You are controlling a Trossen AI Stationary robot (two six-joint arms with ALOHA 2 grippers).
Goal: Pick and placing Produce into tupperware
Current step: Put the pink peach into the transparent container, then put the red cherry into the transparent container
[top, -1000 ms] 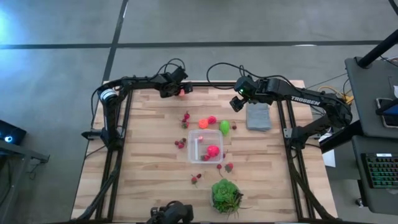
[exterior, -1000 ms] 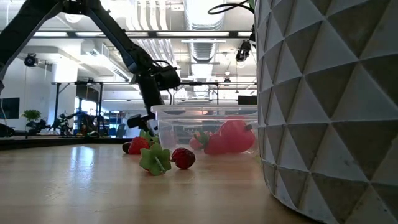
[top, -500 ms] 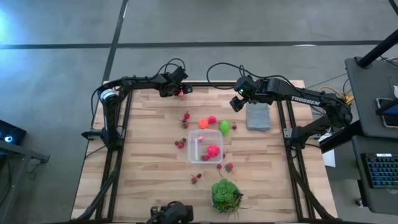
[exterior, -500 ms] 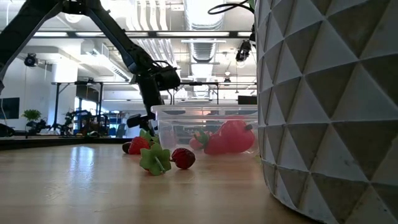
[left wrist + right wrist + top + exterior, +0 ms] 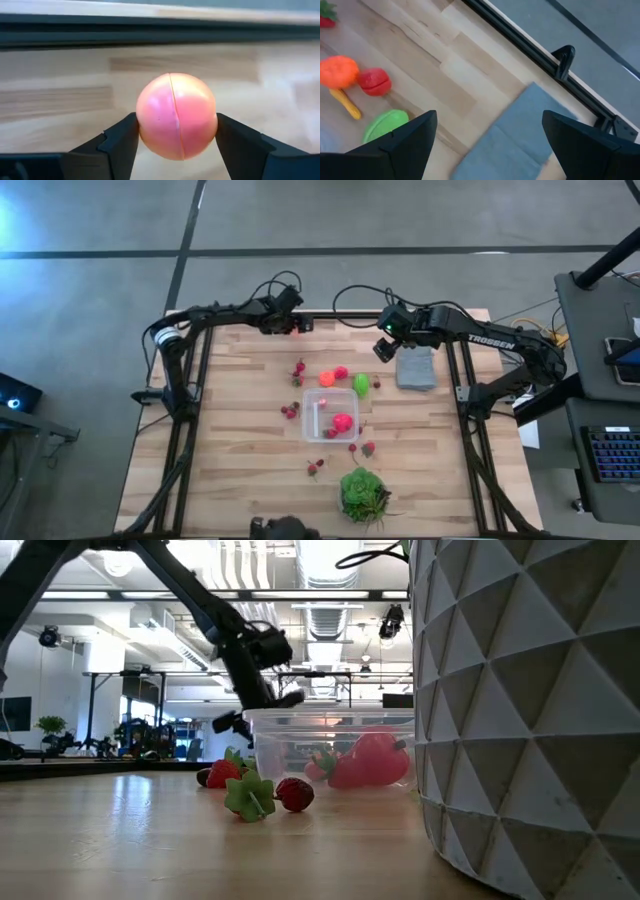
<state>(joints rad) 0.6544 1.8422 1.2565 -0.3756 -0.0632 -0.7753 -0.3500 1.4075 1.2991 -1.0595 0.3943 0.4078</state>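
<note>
Room: grey concrete floor (image 5: 90, 330) with dark seam lines around the rig; low view showed a bright hall with ceiling ducts behind.
Table: pale wood-plank table (image 5: 230, 440), dark frame along its edges.
Cloth: folded grey-blue cloth (image 5: 416, 367) lay near the table's right side, just beside the right arm.
Planter: white faceted planter (image 5: 530, 710) filled the right of the low view; from above its green plant (image 5: 362, 492) sat at the near edge.
Tub: clear tub (image 5: 331, 415) stood near table centre, holding a pink piece (image 5: 342, 421); low view showed red pieces inside it.
Loose produce: orange piece (image 5: 327, 379), red piece (image 5: 341, 372) and lime piece (image 5: 361, 384) lay just beyond the tub; small berries (image 5: 290, 411) were scattered beside it, on its left and near sides.
Left gripper: left gripper (image 5: 292, 326) was at the far table edge, well apart from the tub.
Left fingers: fingers (image 5: 120, 142) were clamped on a pink ball (image 5: 177, 115), one on each side, touching it; the ball's seam ran upright between them, wood below.
Right gripper: right gripper (image 5: 381, 349) hung over the far right part of the table, between the loose pieces and the cloth.
Right fingers: fingers (image 5: 407, 140) were spread wide, nothing between them.
</note>
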